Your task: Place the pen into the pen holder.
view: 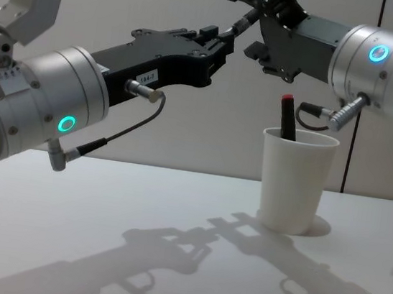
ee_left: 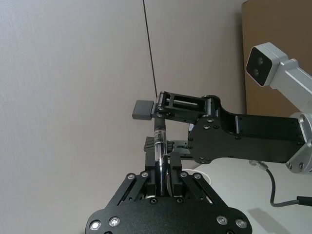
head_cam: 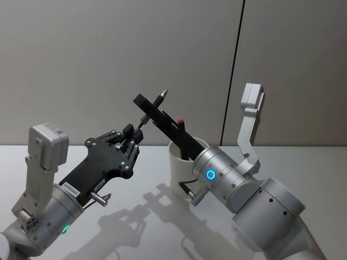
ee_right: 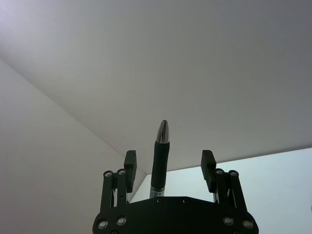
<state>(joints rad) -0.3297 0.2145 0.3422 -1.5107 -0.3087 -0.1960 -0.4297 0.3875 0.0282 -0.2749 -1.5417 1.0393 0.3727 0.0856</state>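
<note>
The left pincer (view: 220,49) is raised above the white bench (view: 133,240), reaching toward the middle, and is seen clamped on the lower barrel of the pen (ee_left: 159,146) in the left wrist view. The pen is held in the air between both pincers, tip pointing up; much of its barrel is hidden by fingers. The right pincer (head_cam: 145,106) is raised at the pen's upper part, its fingers (ee_right: 129,165) apart on either side of the barrel. Below it on the bench stands the pen holder (view: 296,180), partly covered by the right arm in the head view. A red-capped pen (view: 287,117) is seen standing inside it.
</note>
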